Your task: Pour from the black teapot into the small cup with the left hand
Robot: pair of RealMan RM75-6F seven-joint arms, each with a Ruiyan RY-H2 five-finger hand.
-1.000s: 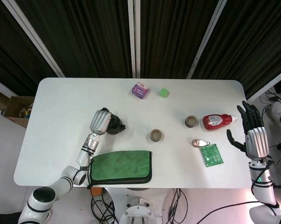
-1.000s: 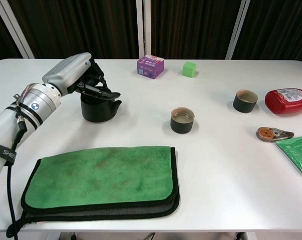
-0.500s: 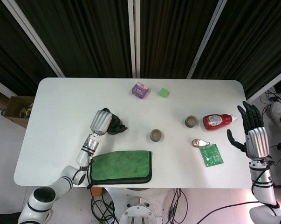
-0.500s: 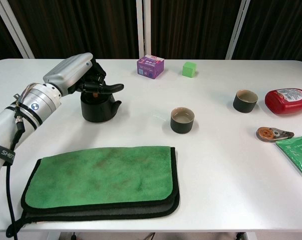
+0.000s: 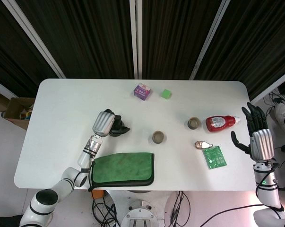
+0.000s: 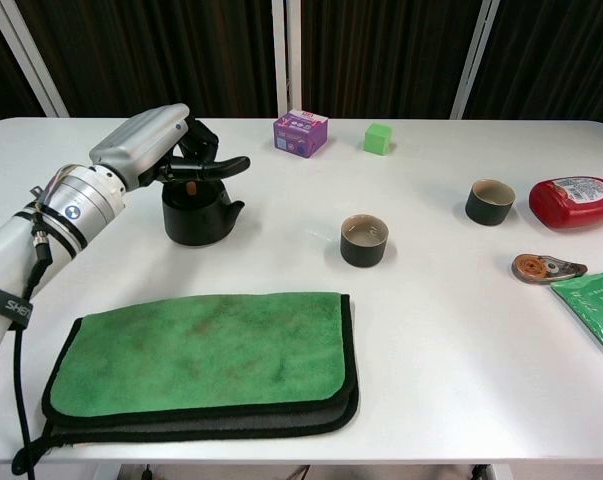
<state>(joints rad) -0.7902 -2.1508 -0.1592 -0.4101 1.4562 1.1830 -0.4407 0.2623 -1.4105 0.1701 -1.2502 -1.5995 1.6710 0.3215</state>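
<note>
The black teapot (image 6: 196, 213) stands on the white table (image 6: 431, 330), left of centre, its spout towards the right. My left hand (image 6: 156, 148) hovers at its top from the left. The fingers (image 6: 216, 165) stretch out just over the lid and grip nothing. In the head view the left hand (image 5: 104, 124) covers part of the teapot (image 5: 118, 129). A small dark cup (image 6: 364, 240) sits to the right of the teapot, about a pot's width away. My right hand (image 5: 255, 135) hangs past the table's right edge with its fingers spread and nothing in them.
A folded green cloth (image 6: 201, 365) lies at the front left. A second dark cup (image 6: 490, 201), a red bottle (image 6: 576, 203), a tape dispenser (image 6: 546, 267) and a green packet (image 6: 593, 308) are at the right. A purple box (image 6: 300, 133) and a green cube (image 6: 378, 138) stand at the back.
The left hand's fingers, which lay down over the teapot's top, have lifted and straightened above the lid. The teapot has stayed put. The right hand has not moved.
</note>
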